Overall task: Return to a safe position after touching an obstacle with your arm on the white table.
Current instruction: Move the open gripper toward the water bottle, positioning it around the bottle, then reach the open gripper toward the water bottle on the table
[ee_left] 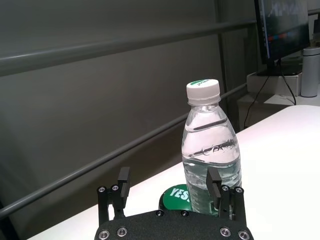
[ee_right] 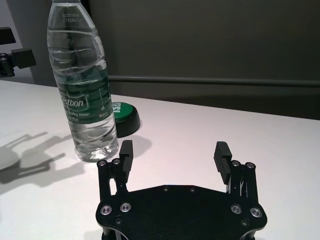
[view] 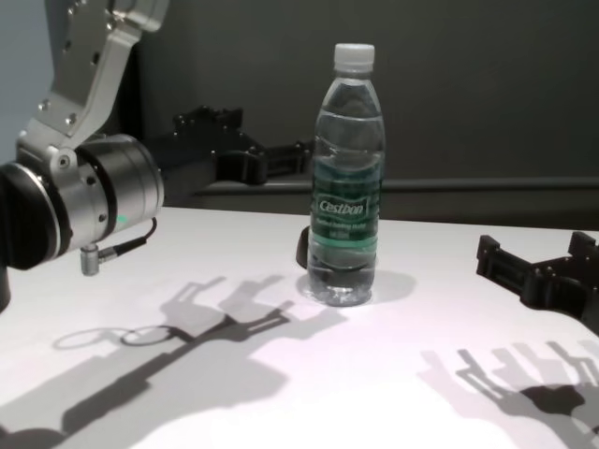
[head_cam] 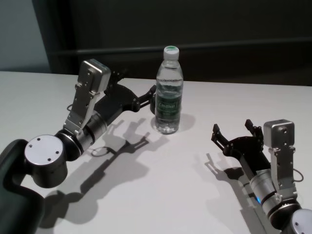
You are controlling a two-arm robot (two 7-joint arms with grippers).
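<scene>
The clear water bottle stands upright on the white table, toward its far edge and about midway along it. The left hand hovers just beside the bottle on its left, fingers spread, one fingertip right up against the bottle's side; whether it actually touches cannot be told. A green round disc lies on the table just behind the bottle. The right hand sits low near the table's right edge, well apart from the bottle, fingers spread and gripping nothing.
</scene>
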